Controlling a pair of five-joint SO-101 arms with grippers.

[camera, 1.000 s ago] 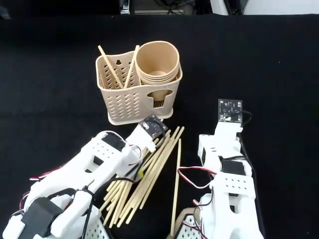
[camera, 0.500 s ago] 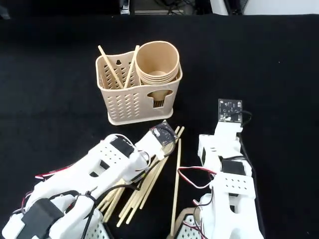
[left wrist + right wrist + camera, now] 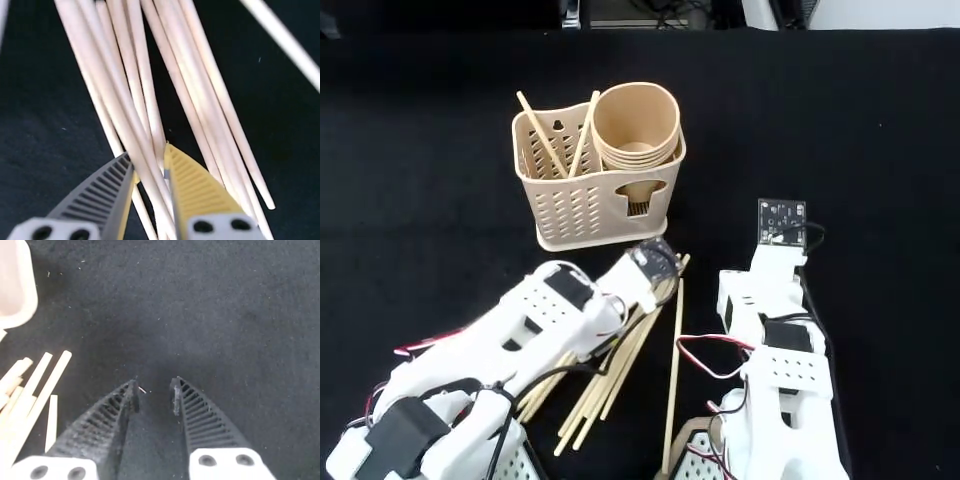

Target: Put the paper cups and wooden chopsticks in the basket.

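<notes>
Loose chopsticks (image 3: 610,375) lie in a pile on the cloth (image 3: 840,130), just in front of the basket (image 3: 582,205).

Step in hand: picking up chopsticks. The left gripper (image 3: 147,156) sits low over the pile, jaws slightly apart and straddling at least two chopsticks, not clearly clamped.

Next move: close on it, lift, tilt it upright and drop it into the chopstick compartment.

Count:
- one basket
- one nested stack of cups (image 3: 635,120) in one compartment (about five rims)
- two chopsticks in the other
- one stray chopstick (image 3: 674,370) beside the pile
- roughly ten piled, partly hidden

The right gripper (image 3: 154,385) hangs over bare cloth, slightly parted and empty.
</notes>
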